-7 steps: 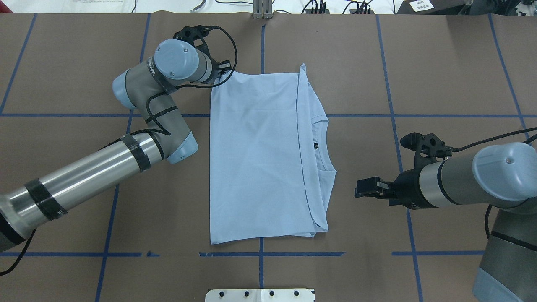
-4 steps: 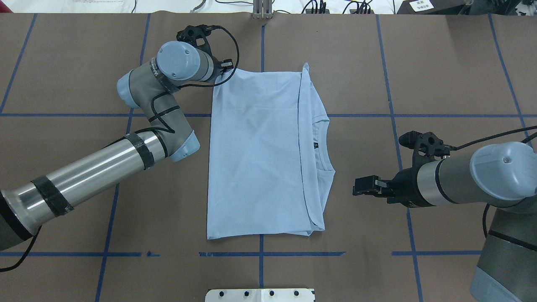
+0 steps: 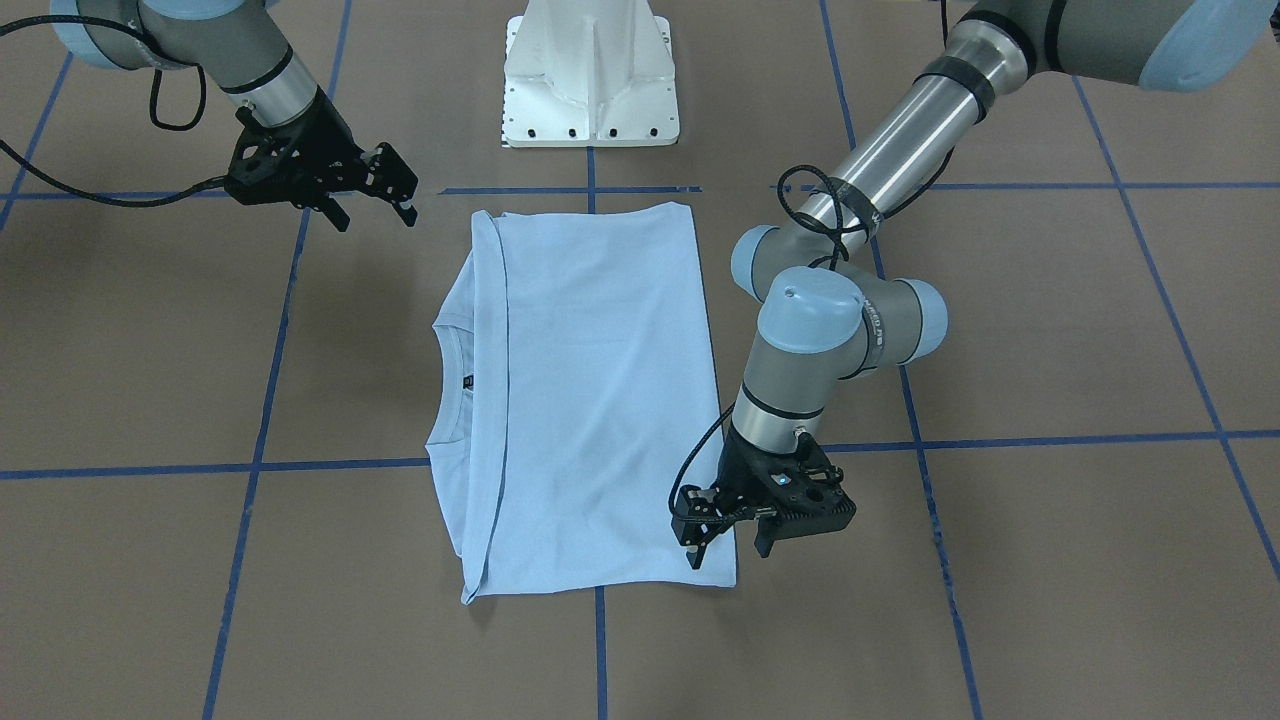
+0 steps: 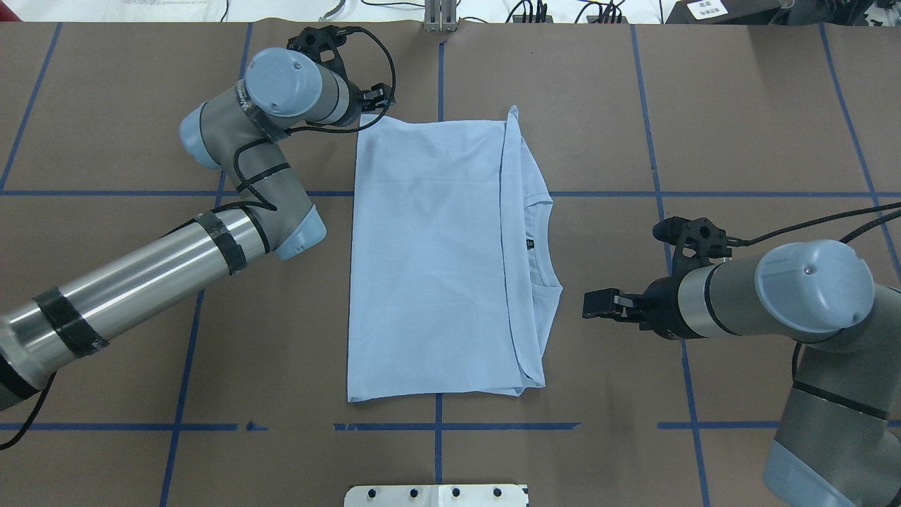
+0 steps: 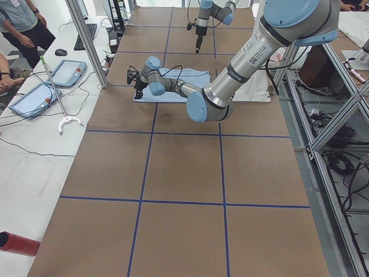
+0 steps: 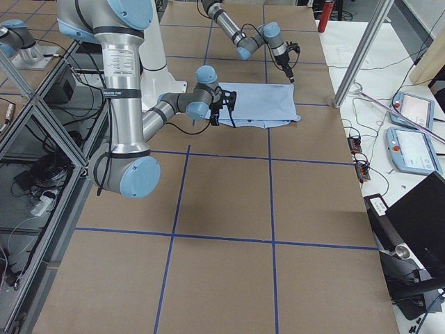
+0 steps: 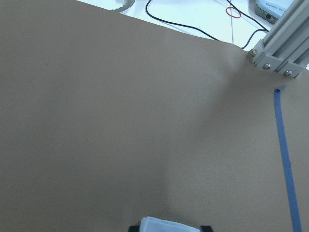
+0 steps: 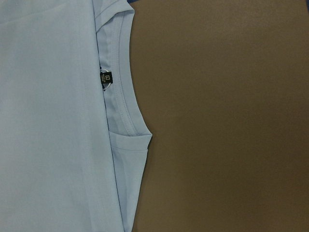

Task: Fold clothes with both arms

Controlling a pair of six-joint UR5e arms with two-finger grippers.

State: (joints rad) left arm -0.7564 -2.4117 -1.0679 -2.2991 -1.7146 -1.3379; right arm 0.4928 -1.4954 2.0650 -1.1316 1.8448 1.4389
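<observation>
Overhead exterior: the T-shirt lies flat at the middle of the table, folded into a long panel, with its collar facing 3 o'clock. A second ago its 11 o'clock corner was drawn into a small peak towards the left arm's wrist. Now that corner lies square and slack, and the wrist has shifted a little towards 10 o'clock. I read this as a release, with the fold on that side laid down and the cloth settled.

The left gripper is mostly hidden under its own wrist joint from overhead. The front-facing camera shows what that view cannot: the fingers stand apart, one over the corner cloth and the other over bare table, pinching nothing. The left wrist camera adds only a sliver of light blue at its bottom edge, between two dark tips.

The right gripper sits off the shirt at about 3 o'clock and has eased slightly closer to the collar. Its fingers are spread and empty.

The right wrist camera shows the dark neck label inside the collar. No view shows the chest print. Further folding likely needs fresh grasps by both arms.
</observation>
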